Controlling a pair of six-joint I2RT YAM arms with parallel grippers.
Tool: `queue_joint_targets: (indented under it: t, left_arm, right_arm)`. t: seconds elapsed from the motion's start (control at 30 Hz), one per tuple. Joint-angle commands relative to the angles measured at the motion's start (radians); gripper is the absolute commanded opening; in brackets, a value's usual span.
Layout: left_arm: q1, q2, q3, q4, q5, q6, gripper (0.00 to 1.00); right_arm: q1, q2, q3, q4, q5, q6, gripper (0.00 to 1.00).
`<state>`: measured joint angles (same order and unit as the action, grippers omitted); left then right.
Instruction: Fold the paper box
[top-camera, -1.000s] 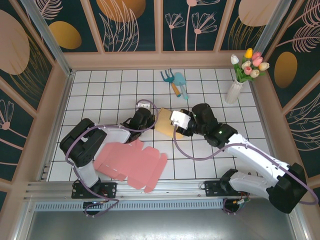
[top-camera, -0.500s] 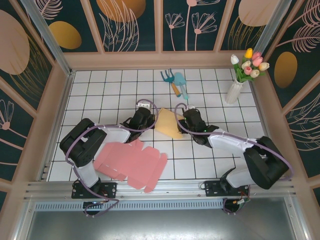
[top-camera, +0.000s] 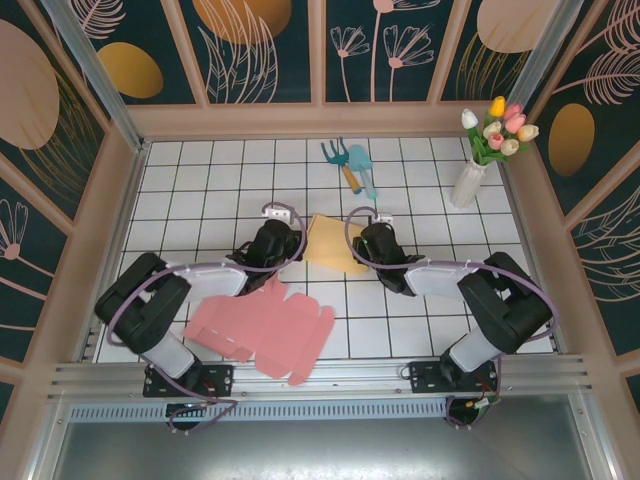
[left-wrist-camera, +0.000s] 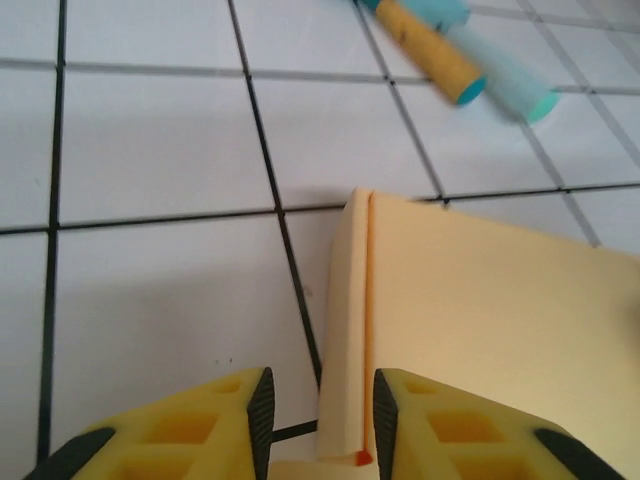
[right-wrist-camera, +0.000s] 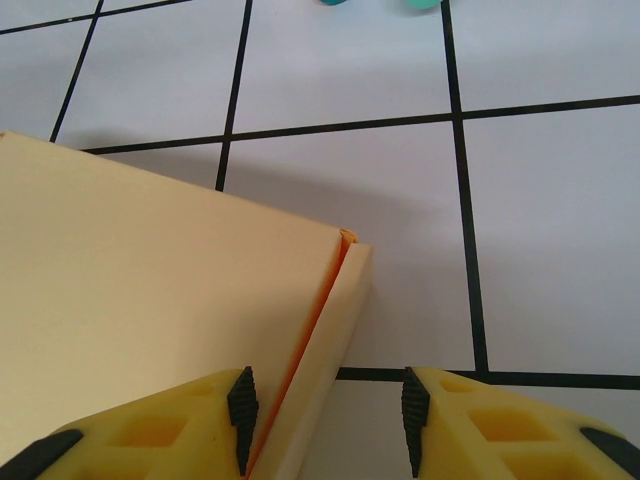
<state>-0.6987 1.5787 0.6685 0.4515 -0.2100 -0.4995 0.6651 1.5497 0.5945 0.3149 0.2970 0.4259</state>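
Paper box (top-camera: 335, 243), yellow, lies flat at centre of top view, between your two grippers. Left gripper (left-wrist-camera: 317, 410) parted, straddling narrow side flap (left-wrist-camera: 345, 320), not clamping. Right gripper (right-wrist-camera: 322, 405) likewise parted over opposite flap (right-wrist-camera: 325, 330). Your progress looks late: side walls raised, top panel closed over them. Pink blank (top-camera: 262, 330), lower left, untouched.

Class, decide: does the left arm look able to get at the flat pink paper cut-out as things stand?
Probably yes. The flat pink paper cut-out lies bare, nothing on it, close by the left gripper, which first has to leave the yellow folded box, whose flap sits between its open jaws.
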Motion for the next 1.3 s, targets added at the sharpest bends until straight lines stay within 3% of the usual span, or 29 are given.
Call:
queue_joint_targets:
  t: [0.0,0.13,0.23,0.37,0.53,0.8,1.07,1.27]
  left_arm:
    - [-0.001,-0.1,-0.032,-0.016,0.026,-0.04,0.4]
    - [-0.002,-0.126,-0.049,-0.024,0.056,-0.158,0.44]
    - [-0.002,-0.072,0.057,-0.208,0.005,-0.309,0.5]
    - [-0.002,0.079,0.251,-0.485,-0.039,-0.424,0.48]
    - [-0.002,0.114,0.255,-0.515,0.011,-0.497,0.49]
    - [-0.002,0.124,0.275,-0.615,-0.058,-0.526,0.49]
    - [-0.008,0.178,0.331,-0.621,-0.024,-0.506,0.47]
    - [-0.024,0.127,0.359,-0.729,-0.249,-0.497,0.48]
  right_arm:
    - [-0.004,-0.004,-0.022,-0.061,-0.021,0.007,0.46]
    - [-0.002,-0.017,-0.025,-0.077,-0.032,0.022,0.46]
    - [-0.003,-0.015,-0.063,-0.002,-0.073,0.027,0.46]
    - [-0.002,0.003,-0.084,0.057,-0.108,0.026,0.46]
    - [-0.007,0.032,-0.088,0.078,-0.101,0.003,0.47]
    - [-0.033,0.038,-0.093,0.096,-0.116,-0.024,0.47]
    - [-0.055,0.049,-0.091,0.103,-0.152,-0.037,0.47]
    - [-0.07,0.044,-0.097,0.104,-0.168,-0.042,0.47]
